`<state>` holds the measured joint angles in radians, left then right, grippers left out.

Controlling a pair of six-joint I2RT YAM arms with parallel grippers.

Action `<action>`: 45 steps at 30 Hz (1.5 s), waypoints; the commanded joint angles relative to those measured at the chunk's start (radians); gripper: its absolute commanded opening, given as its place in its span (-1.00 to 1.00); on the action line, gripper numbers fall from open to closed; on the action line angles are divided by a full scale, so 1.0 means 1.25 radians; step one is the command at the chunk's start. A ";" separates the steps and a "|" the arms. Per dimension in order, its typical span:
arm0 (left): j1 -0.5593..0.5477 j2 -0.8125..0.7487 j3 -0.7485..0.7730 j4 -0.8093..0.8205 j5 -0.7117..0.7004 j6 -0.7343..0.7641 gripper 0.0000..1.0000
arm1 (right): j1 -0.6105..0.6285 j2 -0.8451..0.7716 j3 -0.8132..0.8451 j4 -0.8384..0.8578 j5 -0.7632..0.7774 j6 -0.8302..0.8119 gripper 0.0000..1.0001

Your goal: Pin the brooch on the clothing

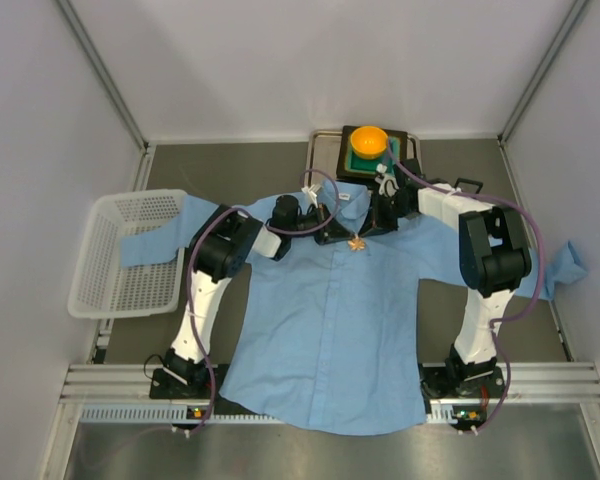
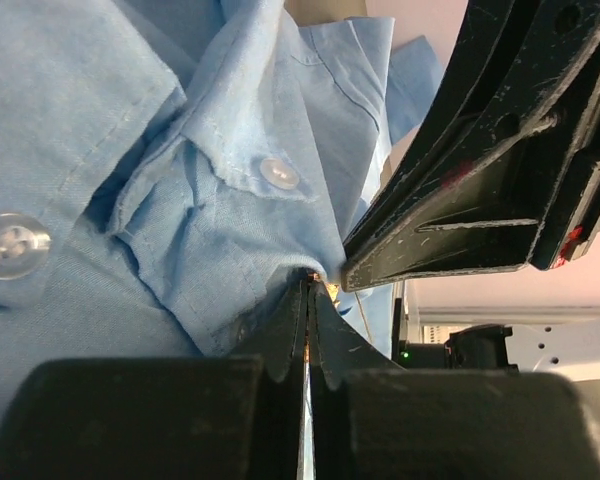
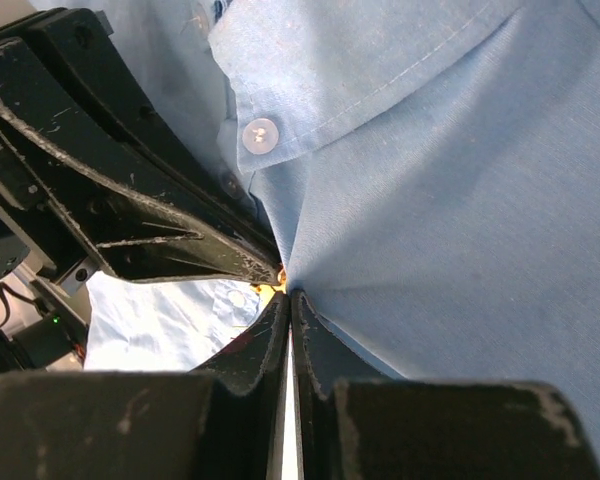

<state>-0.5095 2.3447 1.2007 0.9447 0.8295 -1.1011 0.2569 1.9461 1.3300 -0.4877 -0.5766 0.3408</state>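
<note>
Pinning this well, I'd judge, means keeping both pairs of tips steady on one spot just under the collar [image 1: 352, 203], so the pin passes through a single layer of cloth without the fabric bunching or the piece slipping sideways. From the overhead camera the brooch [image 1: 357, 243] shows as a small orange speck at the centre of the frame. It lies on the shirt [image 1: 330, 340] just below the collar, with the left gripper [image 1: 332, 232] and the right gripper [image 1: 376, 224] meeting right above it. The orange bowl [image 1: 370, 141] stands well apart at the top. In the left wrist view the left gripper [image 2: 308, 292] is clenched at lower centre, its tips touching a fold of blue cloth where an orange glint shows. The other arm's tip comes in from the right, almost touching. In the right wrist view the right gripper [image 3: 289, 298] is likewise closed tight at lower centre against the fabric, the glint just beside it. Whether either pinches the brooch or only cloth, I cannot tell.
</note>
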 commanded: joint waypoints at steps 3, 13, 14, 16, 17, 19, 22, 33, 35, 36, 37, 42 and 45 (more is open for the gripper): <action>-0.008 0.042 0.035 0.131 0.025 -0.044 -1.00 | -0.007 0.005 0.048 -0.028 -0.005 -0.031 -0.83; -0.011 0.059 0.030 0.178 0.026 -0.068 -1.00 | -0.026 -0.019 0.085 -0.054 0.004 -0.114 -0.38; -0.011 0.059 0.031 0.181 0.027 -0.069 -1.00 | -0.034 -0.019 0.092 -0.061 -0.004 -0.128 -0.31; -0.010 0.061 0.035 0.178 0.030 -0.068 -1.00 | -0.044 -0.020 0.098 -0.063 -0.018 -0.140 -0.07; -0.010 0.062 0.035 0.177 0.030 -0.068 -1.00 | -0.058 -0.019 0.108 -0.069 -0.027 -0.156 -0.01; -0.010 0.062 0.032 0.178 0.031 -0.068 -1.00 | -0.073 -0.014 0.121 -0.081 -0.060 -0.177 0.15; -0.008 0.063 0.031 0.183 0.031 -0.071 -1.00 | -0.096 -0.006 0.141 -0.108 -0.118 -0.223 0.21; -0.010 0.071 0.043 0.225 0.044 -0.078 -1.00 | -0.114 0.130 0.168 -0.215 -0.299 -0.438 0.18; -0.008 0.069 0.043 0.224 0.047 -0.074 -1.00 | -0.114 0.146 0.173 -0.216 -0.331 -0.442 0.18; -0.007 0.069 0.043 0.226 0.047 -0.074 -1.00 | -0.114 0.157 0.173 -0.217 -0.340 -0.443 0.17; -0.008 0.068 0.042 0.226 0.047 -0.074 -1.00 | -0.114 0.161 0.172 -0.216 -0.352 -0.443 0.17; -0.010 0.072 0.043 0.232 0.048 -0.078 -1.00 | -0.112 0.175 0.167 -0.218 -0.396 -0.451 0.10; -0.008 0.072 0.043 0.233 0.049 -0.078 -1.00 | -0.113 0.178 0.160 -0.220 -0.426 -0.451 0.09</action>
<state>-0.5171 2.4329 1.2251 1.1549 0.8749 -1.2026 0.1139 2.1651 1.5013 -0.7528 -1.0088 -0.1837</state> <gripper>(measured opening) 0.009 0.551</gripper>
